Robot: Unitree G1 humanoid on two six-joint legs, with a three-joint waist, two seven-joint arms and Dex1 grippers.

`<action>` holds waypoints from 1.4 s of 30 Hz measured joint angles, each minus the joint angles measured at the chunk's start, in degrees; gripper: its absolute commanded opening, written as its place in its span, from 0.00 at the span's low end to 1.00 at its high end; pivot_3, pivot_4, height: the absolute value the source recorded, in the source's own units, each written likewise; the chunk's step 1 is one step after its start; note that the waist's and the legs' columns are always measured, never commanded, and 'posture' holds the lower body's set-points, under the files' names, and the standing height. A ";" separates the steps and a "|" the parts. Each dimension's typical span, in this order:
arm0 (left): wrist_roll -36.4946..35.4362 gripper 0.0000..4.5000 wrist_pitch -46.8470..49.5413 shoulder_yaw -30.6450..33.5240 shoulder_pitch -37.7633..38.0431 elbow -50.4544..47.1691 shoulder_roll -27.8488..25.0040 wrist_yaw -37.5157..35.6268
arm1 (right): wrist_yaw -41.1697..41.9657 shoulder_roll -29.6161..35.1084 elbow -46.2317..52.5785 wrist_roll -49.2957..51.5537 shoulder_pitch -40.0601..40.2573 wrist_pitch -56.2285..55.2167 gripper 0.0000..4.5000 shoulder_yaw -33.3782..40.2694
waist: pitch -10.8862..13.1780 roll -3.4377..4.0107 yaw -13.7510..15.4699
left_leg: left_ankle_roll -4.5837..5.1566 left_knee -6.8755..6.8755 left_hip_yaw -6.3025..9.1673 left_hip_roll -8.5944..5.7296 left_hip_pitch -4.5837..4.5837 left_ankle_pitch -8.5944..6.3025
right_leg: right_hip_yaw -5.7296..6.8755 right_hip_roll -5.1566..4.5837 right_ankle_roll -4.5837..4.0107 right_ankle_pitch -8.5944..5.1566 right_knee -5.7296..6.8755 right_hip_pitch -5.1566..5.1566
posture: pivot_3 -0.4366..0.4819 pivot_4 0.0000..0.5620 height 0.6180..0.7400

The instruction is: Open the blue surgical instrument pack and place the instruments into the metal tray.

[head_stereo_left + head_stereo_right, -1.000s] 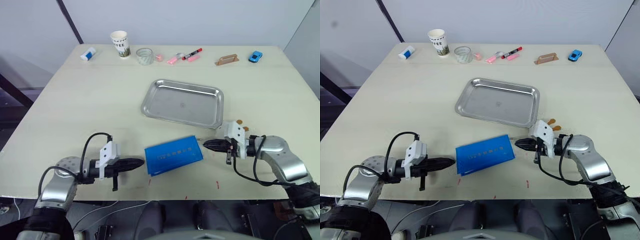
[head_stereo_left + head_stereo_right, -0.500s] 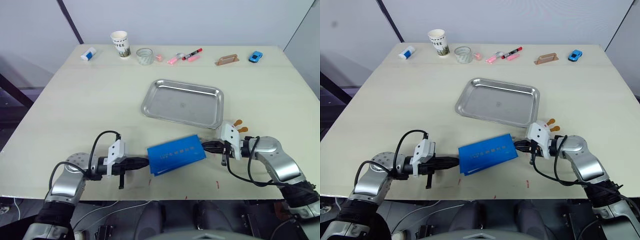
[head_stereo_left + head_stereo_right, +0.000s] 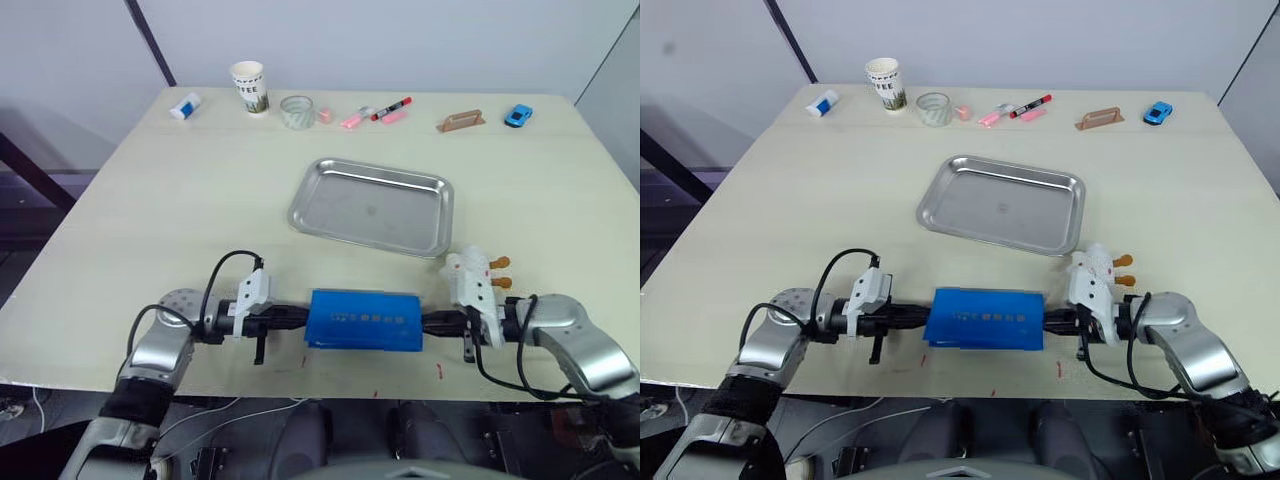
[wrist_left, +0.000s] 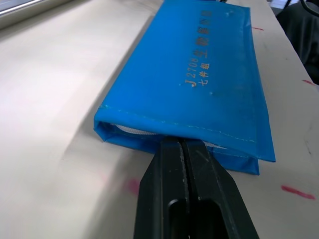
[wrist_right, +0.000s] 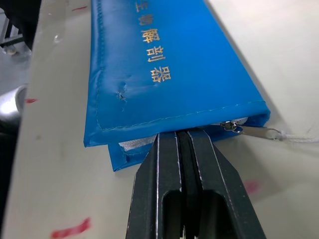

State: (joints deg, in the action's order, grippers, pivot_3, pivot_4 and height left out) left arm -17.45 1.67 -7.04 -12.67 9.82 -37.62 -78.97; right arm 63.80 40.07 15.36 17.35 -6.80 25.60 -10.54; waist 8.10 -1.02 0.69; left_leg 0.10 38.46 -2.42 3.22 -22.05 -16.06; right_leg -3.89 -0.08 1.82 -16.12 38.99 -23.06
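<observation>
Left eye view, items on the pale surface (image 3: 150, 200):

- Blue surgical instrument pack (image 3: 364, 320): lies flat near the front edge of the surface, long side running left to right, between the two grippers. Light printed text faces up. Closed; a strip of pale lining shows at each short end in the wrist views.
- Left gripper (image 4: 182, 143): at the pack's left short end, fingers pressed together with no gap, tips touching the lower fold of the blue fabric. Whether any fabric is pinched between them cannot be told.
- Right gripper (image 5: 182, 132): at the pack's right short end, fingers likewise together, tips against the edge just under the top flap. A grip on the fabric cannot be confirmed.
- Zipper pull (image 5: 254, 131): small silver tab with a thin white thread, sticking out of the pack's corner just beside the right gripper.
- Metal tray (image 3: 305, 195): behind the pack, toward the middle of the surface, apart from it; tilted slightly in plan.
- Back row along the far edge, from the left: small white and blue bottle (image 3: 185, 105), paper cup (image 3: 249, 86), clear glass (image 3: 297, 111), pink pieces (image 3: 350, 120), red-capped marker (image 3: 390, 108), brown handle-shaped piece (image 3: 460, 121), blue toy car (image 3: 518, 115).
- Red marks (image 3: 438, 371): short strokes on the surface near the front edge.
</observation>
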 measured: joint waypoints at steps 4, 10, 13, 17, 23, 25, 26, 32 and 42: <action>0.58 0.00 0.01 -1.07 -1.13 0.40 0.74 -1.04 | -1.65 0.47 1.74 0.81 2.72 0.48 0.02 1.51 | 0.00 0.00 0.06 | 0.00 0.00 0.02 0.00 -0.04 0.00 | 0.01 0.01 0.00 0.00 -0.03 -0.01 | 0.48 0.27 0.88; 1.27 0.00 0.00 -2.24 -2.60 1.15 1.77 -1.57 | -3.65 0.51 1.93 1.21 4.44 0.37 0.02 3.34 | 0.00 0.00 0.16 | 0.01 0.03 0.04 -0.02 -0.05 0.00 | 0.01 0.01 0.02 0.01 -0.03 0.00 | 0.48 0.27 0.88; 1.56 0.00 -0.02 -2.59 -3.05 1.21 2.43 -1.84 | -4.10 0.77 1.92 1.43 5.13 0.28 0.02 4.56 | 0.00 0.00 0.14 | 0.01 0.03 0.04 -0.02 -0.06 0.00 | 0.01 0.01 0.03 0.01 -0.04 0.00 | 0.48 0.27 0.88; 1.75 0.00 -0.11 -2.71 -3.18 1.21 3.12 -1.84 | -4.03 1.76 1.93 2.11 5.89 -0.01 0.02 5.08 | 0.00 0.00 0.15 | 0.01 0.03 0.07 -0.02 -0.06 -0.01 | 0.02 0.01 0.03 0.01 -0.04 0.00 | 0.48 0.27 0.88; 0.82 0.00 -1.90 -2.47 -2.07 1.21 2.17 -3.90 | -3.15 3.88 2.13 3.55 9.60 -1.39 0.02 8.47 | 0.00 0.00 0.04 | 0.02 0.02 0.06 -0.01 -0.07 -0.01 | 0.01 0.02 0.03 0.01 -0.05 -0.01 | 0.48 0.27 0.88; -0.34 0.00 -2.26 -1.87 -1.13 1.20 1.17 -5.00 | -2.41 4.80 2.13 4.25 11.68 -2.03 0.02 10.92 | 0.00 0.00 -0.21 | 0.07 0.00 0.06 0.01 -0.06 -0.04 | 0.01 0.05 0.02 0.00 -0.05 -0.02 | 0.48 0.27 0.88; -0.64 0.00 -2.26 -1.71 -0.97 1.21 0.96 -5.04 | -2.16 4.98 2.13 4.52 12.09 -2.38 0.02 11.60 | 0.00 0.00 -0.44 | 0.07 0.00 0.07 0.02 -0.06 -0.04 | 0.01 0.07 0.02 0.00 -0.04 -0.02 | 0.48 0.27 0.88; -3.77 0.00 -0.98 2.41 0.61 1.21 -4.47 -7.64 | 0.62 5.77 2.27 6.35 17.31 -7.30 0.41 16.34 | 0.15 -0.15 -1.47 | 0.07 0.00 0.14 0.04 -0.07 -0.04 | 0.06 0.07 0.02 0.00 -0.03 -0.02 | 0.48 0.27 0.88; -9.85 0.90 -1.96 6.59 -0.99 -2.98 -11.75 -10.29 | 6.37 1.17 -6.09 0.82 14.30 -37.83 1.00 16.29 | 0.38 -0.36 -1.39 | 0.07 0.01 0.03 0.04 -0.07 -0.04 | 0.01 0.02 0.03 0.00 -0.04 -0.02 | 0.48 0.27 0.88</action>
State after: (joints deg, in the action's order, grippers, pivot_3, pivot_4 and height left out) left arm -27.29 -0.29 -0.45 -13.67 6.84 -49.37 -89.25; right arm 70.17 41.24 9.27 18.17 7.50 -12.23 5.75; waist 8.48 -1.38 -0.71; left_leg 0.17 38.47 -2.39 3.26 -22.12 -16.10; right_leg -3.88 -0.07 1.86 -16.11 38.94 -23.09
